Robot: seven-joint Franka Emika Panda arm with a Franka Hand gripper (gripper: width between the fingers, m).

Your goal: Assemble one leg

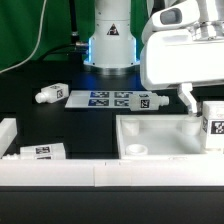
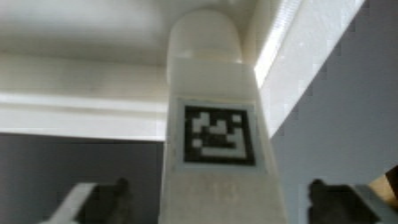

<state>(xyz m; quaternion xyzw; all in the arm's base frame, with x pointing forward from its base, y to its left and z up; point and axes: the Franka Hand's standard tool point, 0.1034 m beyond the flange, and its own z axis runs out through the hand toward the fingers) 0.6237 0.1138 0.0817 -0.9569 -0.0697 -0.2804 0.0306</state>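
One white leg point(image 1: 213, 124) with a square tag stands upright at the tabletop's point(image 1: 150, 128) corner on the exterior view's right. My gripper point(image 1: 201, 99) is over it, with one finger point(image 1: 187, 97) showing to the leg's left. In the wrist view the leg point(image 2: 217, 110) runs up the middle between my fingers point(image 2: 109, 200), with a dark gap on each side. The gripper point(image 2: 217, 206) is open around the leg and does not touch it. The leg's lower end is hidden.
Three more legs lie loose: one at the left point(image 1: 49, 95), one by the marker board's right end point(image 1: 156, 101), one at the front left point(image 1: 41, 151). The marker board point(image 1: 105, 98) lies before the robot base point(image 1: 110, 45). A white rail point(image 1: 70, 177) borders the front.
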